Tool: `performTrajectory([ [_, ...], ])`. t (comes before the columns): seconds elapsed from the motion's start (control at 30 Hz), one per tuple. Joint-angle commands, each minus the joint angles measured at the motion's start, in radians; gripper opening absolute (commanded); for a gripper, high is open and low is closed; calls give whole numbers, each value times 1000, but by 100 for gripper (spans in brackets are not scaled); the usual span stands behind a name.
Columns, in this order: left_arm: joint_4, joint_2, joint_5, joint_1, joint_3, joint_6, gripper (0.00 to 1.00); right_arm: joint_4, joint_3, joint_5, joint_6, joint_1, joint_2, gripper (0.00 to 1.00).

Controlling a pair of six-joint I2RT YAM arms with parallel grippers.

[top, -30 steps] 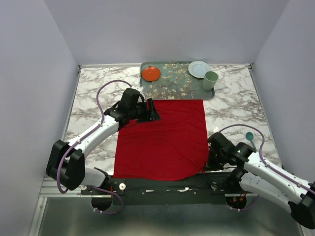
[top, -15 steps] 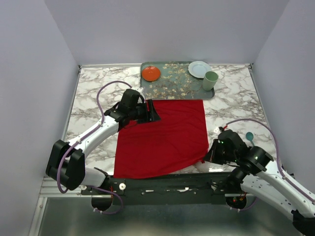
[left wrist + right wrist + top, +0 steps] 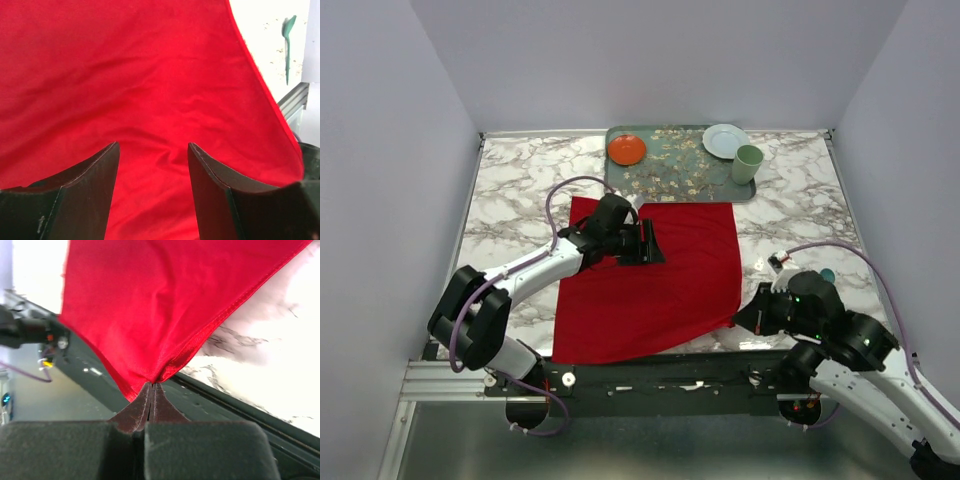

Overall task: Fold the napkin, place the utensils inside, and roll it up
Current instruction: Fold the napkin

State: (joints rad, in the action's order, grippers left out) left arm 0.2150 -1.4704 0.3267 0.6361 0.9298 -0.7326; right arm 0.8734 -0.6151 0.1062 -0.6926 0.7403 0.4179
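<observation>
1. Moved: right hand (image 3: 151, 386) has drawn back and up from the bench (image 3: 510, 200). It is clenched on the near right corner of the napkin (image 3: 165, 305), which hangs from its tips.
2. Moved: left hand (image 3: 153, 146) has shifted a little, still over the napkin. Fingers are spread, grasping nothing, well above the cloth.
3. Napkin: far edge lies flat beside the tray (image 3: 670, 196). The near edge, straight a second ago, now slants up to the raised corner, with bare marble showing under it.
4. Seen of the utensils (image 3: 287, 45): one teal piece on the bench, right of the napkin, apart from it.
5. Judgement: first fold begun. The raised corner looks ready to be carried across, and the left hand is placed to pin the cloth. Loading the utensils and rolling are not yet done.
</observation>
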Motion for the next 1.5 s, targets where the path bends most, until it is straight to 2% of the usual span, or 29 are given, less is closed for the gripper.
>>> performTrajectory([
  [0.0,-42,8,-11,31,-6,-37,65,16,14,70,45,5,-128,1],
  [0.4,-8,82,-61,66,-23,-60,65,121,31,217,56,5,-261,1],
  [0.57,0,96,-72,73,-25,-62,66,208,-8,159,33,5,-306,1],
  [0.77,12,79,-78,85,-31,-54,66,168,-17,162,36,5,-254,1],
  [0.9,87,114,-133,85,-13,-24,66,104,-49,153,71,5,-90,1],
  [1.0,148,183,-239,76,10,-2,66,17,-96,179,114,7,42,1],
  [1.03,158,208,-300,68,10,-4,66,-49,-107,190,129,5,143,1],
  [1.1,185,278,-346,16,4,-14,66,-117,-149,199,163,5,247,1],
  [1.13,195,301,-360,-4,3,-16,66,-182,-169,207,182,5,375,1],
  [1.17,204,323,-368,-31,1,-14,66,-212,-196,225,217,5,434,1],
  [1.23,231,383,-368,-111,6,-1,66,-276,-291,216,234,5,569,1],
  [1.27,239,401,-370,-139,9,8,67,-289,-334,223,255,7,704,1],
  [1.33,276,441,-379,-199,33,30,67,-298,-487,222,265,5,827,1],
  [1.37,293,447,-394,-211,47,56,67,-297,-539,237,281,5,957,1],
  [1.47,328,487,-455,-240,84,84,69,-318,-756,291,300,7,1131,1],
])
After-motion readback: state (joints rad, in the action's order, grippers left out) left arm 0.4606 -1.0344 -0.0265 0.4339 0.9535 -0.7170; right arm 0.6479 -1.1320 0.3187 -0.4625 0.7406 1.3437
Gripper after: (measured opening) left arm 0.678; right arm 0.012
